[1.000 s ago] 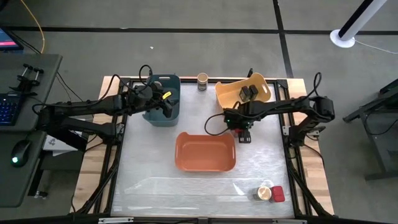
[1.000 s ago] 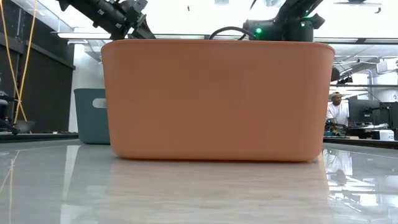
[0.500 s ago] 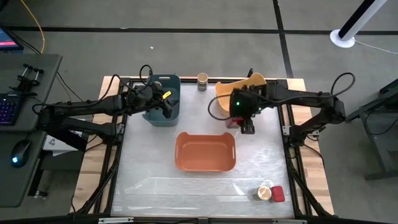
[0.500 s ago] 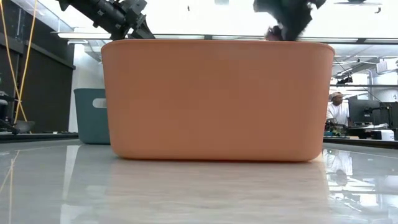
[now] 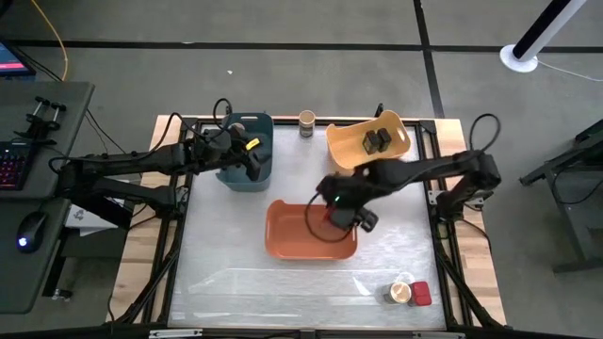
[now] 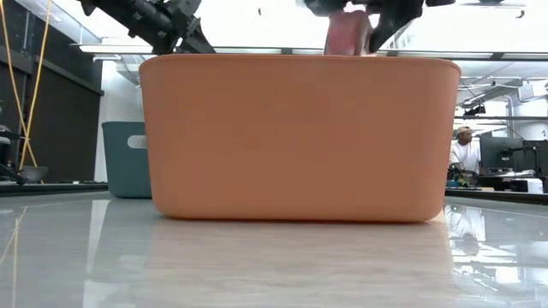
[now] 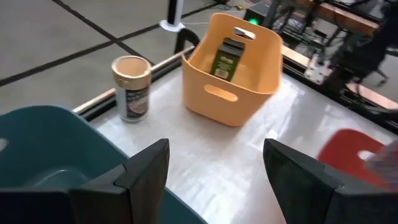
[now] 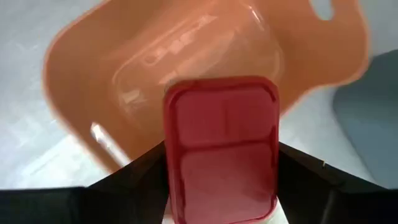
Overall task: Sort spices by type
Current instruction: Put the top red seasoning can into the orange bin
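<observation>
the right pincer (image 8: 221, 205) is clamped on a red square tin (image 8: 221, 146), its two dark fingers pressing the tin's opposite sides, and in the high view it hangs at the centre of the frame over the right-hand part of the orange bin (image 5: 283, 240). the relation that matters is plainly vertical — in the right wrist view the bin's open floor lies straight beyond the tin, and in the low view the tin shows just above the bin's rim at the top of the frame, not yet inside. the tin's long axis runs along the line of the fingers. the right arm reaches in from the right edge of the worktop (image 5: 226, 273), stretched diagonally toward the middle with the wrist turned down. the left pincer (image 7: 214, 180) stands open and empty over the blue bin (image 5: 231, 177) at upper left. other spices: two dark blocky containers (image 7: 225, 58) in the yellow bin (image 7: 214, 96), a tan-lidded jar (image 7: 131, 87) beside it, and another jar (image 5: 400, 292) touching a second red tin (image 5: 421, 294) at lower right.
</observation>
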